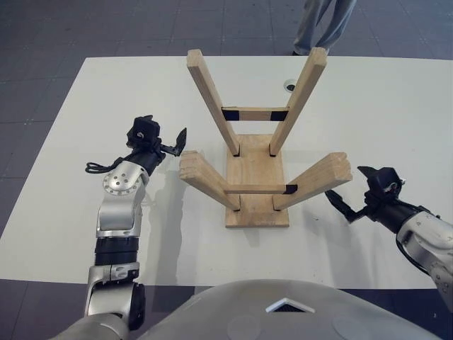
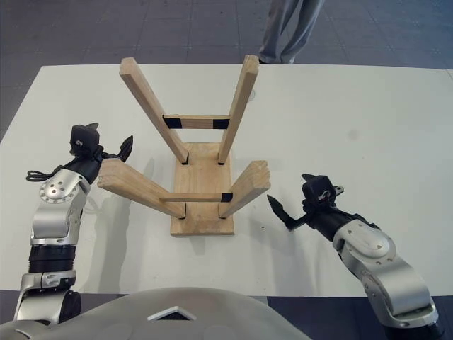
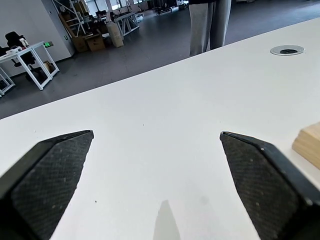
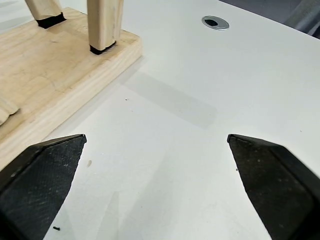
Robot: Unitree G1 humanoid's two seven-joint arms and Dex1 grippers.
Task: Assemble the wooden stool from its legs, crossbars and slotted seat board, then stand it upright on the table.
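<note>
The stool [image 1: 256, 164] sits upside down mid-table [image 1: 382, 127] — seat board [image 1: 256, 212] flat on the surface, four legs splaying upward, one crossbar [image 1: 255, 113] joining the far pair, another [image 1: 258, 188] the near pair. The left gripper [image 3: 156, 133] is moving above the table just beside the near left leg [image 1: 205, 178], jaws wide open; the right gripper [image 4: 156, 136] is moving near the stool's right side — jaws open too
</note>
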